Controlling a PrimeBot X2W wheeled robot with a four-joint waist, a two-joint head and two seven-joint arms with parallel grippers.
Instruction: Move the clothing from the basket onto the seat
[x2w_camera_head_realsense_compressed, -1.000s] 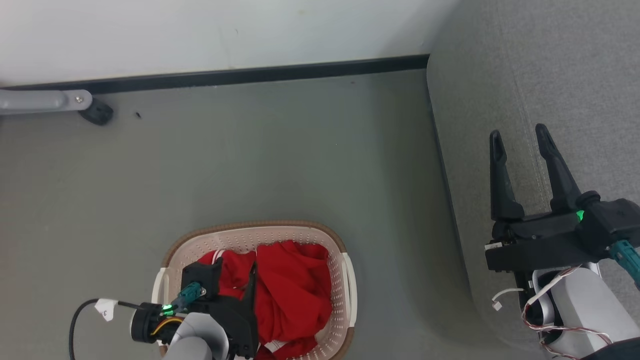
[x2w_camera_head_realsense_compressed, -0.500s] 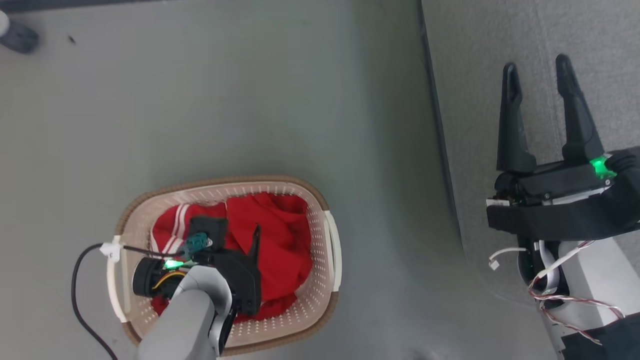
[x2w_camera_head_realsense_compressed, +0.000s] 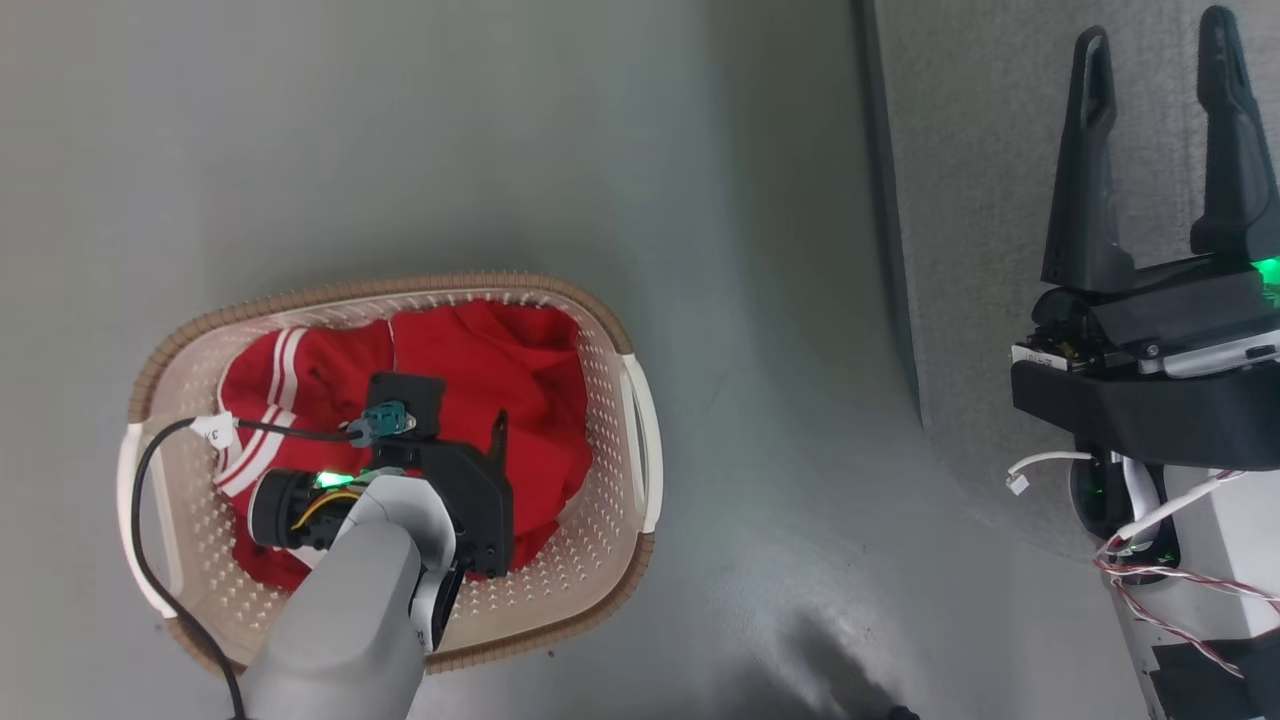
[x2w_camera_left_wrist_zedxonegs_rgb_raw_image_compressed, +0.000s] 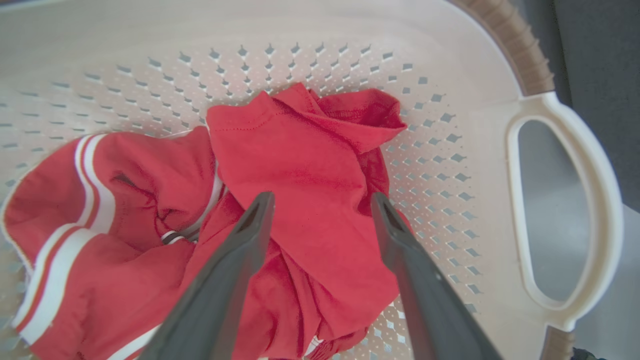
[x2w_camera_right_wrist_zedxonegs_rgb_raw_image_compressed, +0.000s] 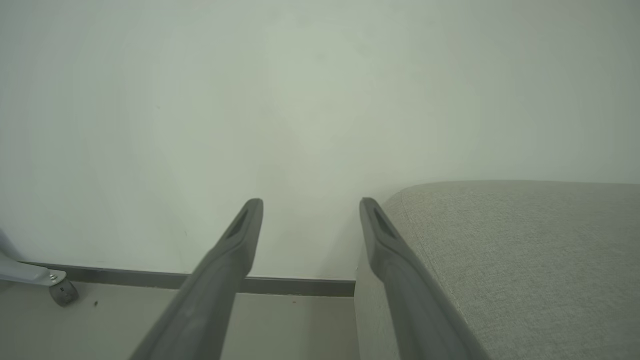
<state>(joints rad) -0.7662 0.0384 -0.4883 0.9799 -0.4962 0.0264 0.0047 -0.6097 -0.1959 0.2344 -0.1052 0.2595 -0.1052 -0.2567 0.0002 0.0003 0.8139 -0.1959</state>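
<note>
The cream basket (x2w_camera_head_realsense_compressed: 604, 318) with a brown rim stands on the floor, holding the red clothing. A plain piece (x2w_camera_head_realsense_compressed: 490, 365) lies on the right and a white-striped piece (x2w_camera_head_realsense_compressed: 285, 375) on the left. My left forearm (x2w_camera_head_realsense_compressed: 350, 620) reaches down into the basket. In the left wrist view my left gripper (x2w_camera_left_wrist_zedxonegs_rgb_raw_image_compressed: 321, 198) is open, its fingers straddling the plain red fabric (x2w_camera_left_wrist_zedxonegs_rgb_raw_image_compressed: 310, 160) just above it, with the striped garment (x2w_camera_left_wrist_zedxonegs_rgb_raw_image_compressed: 95, 200) to its left. My right gripper (x2w_camera_head_realsense_compressed: 1155, 28) is open and empty over the grey seat (x2w_camera_head_realsense_compressed: 970, 200). The right wrist view shows it (x2w_camera_right_wrist_zedxonegs_rgb_raw_image_compressed: 311, 202) beside the seat's corner (x2w_camera_right_wrist_zedxonegs_rgb_raw_image_compressed: 525, 250).
A black cable (x2w_camera_head_realsense_compressed: 148, 520) loops from my left wrist over the basket's left side. A white handle (x2w_camera_left_wrist_zedxonegs_rgb_raw_image_compressed: 567, 200) sits at the basket's right end. The right wrist view shows a pale wall, a dark baseboard (x2w_camera_right_wrist_zedxonegs_rgb_raw_image_compressed: 280, 286) and a grey leg with a caster (x2w_camera_right_wrist_zedxonegs_rgb_raw_image_compressed: 62, 294).
The head view has shifted: wall and baseboard have left it and the whole basket now shows. My left gripper stays open over the red clothing; my right gripper stays open.
</note>
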